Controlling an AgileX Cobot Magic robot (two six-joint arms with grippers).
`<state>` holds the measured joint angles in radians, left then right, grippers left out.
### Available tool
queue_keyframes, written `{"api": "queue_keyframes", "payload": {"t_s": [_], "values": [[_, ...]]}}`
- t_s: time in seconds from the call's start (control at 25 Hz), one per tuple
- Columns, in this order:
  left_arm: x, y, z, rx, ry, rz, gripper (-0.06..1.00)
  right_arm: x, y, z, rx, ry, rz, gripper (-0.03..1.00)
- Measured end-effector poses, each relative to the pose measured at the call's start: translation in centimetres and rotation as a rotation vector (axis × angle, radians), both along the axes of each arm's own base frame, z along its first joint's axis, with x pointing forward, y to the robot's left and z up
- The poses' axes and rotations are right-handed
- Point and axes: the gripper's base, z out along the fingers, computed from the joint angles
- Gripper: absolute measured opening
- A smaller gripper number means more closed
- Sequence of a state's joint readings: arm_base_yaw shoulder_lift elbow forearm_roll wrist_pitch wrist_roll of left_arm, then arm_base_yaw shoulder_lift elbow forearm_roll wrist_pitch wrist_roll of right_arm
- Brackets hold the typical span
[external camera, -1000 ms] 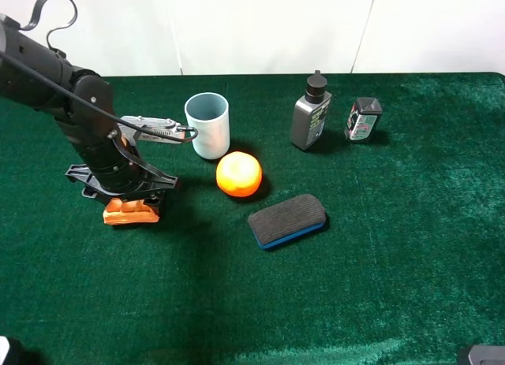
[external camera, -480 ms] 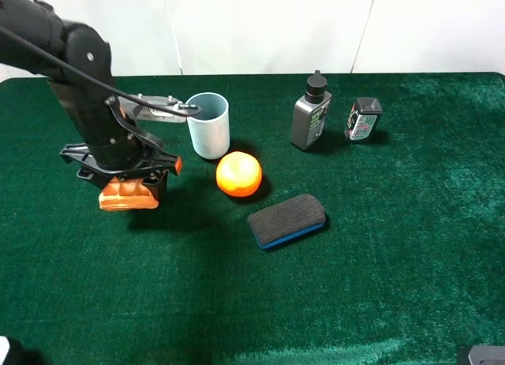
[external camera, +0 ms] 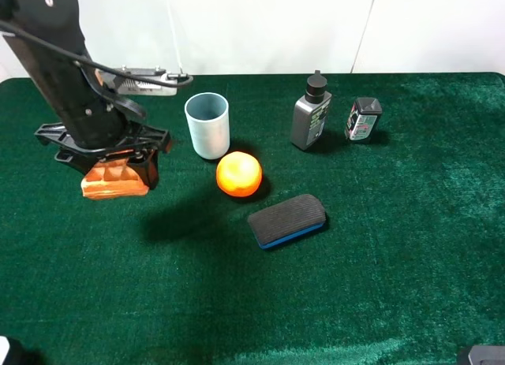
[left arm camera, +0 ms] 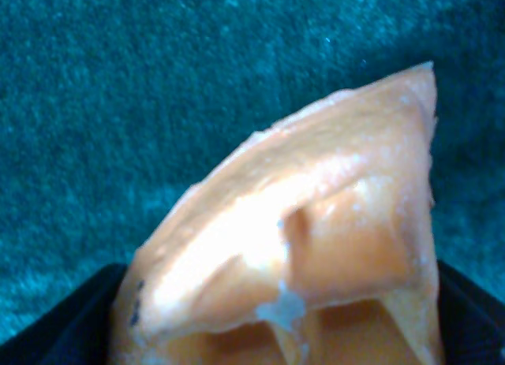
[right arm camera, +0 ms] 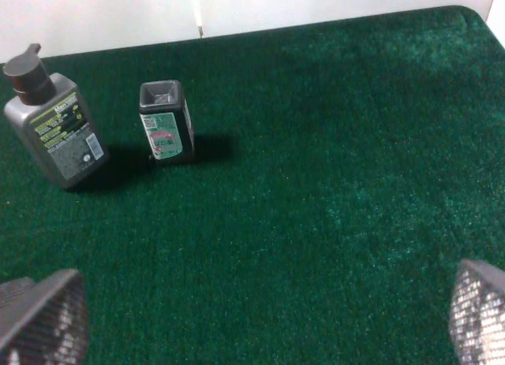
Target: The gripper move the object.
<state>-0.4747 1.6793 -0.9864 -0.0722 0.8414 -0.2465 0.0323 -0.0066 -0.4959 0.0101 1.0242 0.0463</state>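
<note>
Near the left edge of the worktop, we see the waffle slice [external camera: 114, 180] pinched in the left gripper [external camera: 113, 174], lifted clear of the green cloth [external camera: 379, 270].
Our left wrist view fills with the wedge's orange grid, with black fingers [left arm camera: 55, 318] at either side. Toward the middle stands a pale blue cup [external camera: 207, 124], with an orange ball [external camera: 238, 173] just in front of it and a dark eraser [external camera: 287, 220] beyond the ball. A grey bottle [external camera: 311, 113] and a small black container [external camera: 363, 118] stand near the back edge. The right gripper [right arm camera: 260, 318] is spread wide.
</note>
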Motion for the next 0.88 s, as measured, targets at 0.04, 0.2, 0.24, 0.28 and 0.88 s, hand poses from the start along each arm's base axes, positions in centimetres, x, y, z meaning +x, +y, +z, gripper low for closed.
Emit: {"api": "queue_keyframes", "payload": {"t_s": [0.04,0.2,0.24,0.28,0.88], "values": [[-0.1,-0.3,0.2,0.0,0.007,-0.007,0.72,0.0,0.0,0.0,0.0,0.0,0.0,0.7],[-0.2,-1.8,1.3,-0.008,0.001,-0.053,0.72,0.0,0.0,0.0,0.0,0.0,0.0,0.7],[-0.2,-2.2,1.6,-0.012,-0.005,-0.058,0.72,0.0,0.0,0.0,0.0,0.0,0.0,0.7],[-0.3,-2.7,1.9,-0.016,-0.009,-0.064,0.72,0.0,0.0,0.0,0.0,0.0,0.0,0.7],[-1.2,-8.2,6.1,-0.1,-0.104,-0.147,0.72,0.0,0.0,0.0,0.0,0.0,0.0,0.7]]}}
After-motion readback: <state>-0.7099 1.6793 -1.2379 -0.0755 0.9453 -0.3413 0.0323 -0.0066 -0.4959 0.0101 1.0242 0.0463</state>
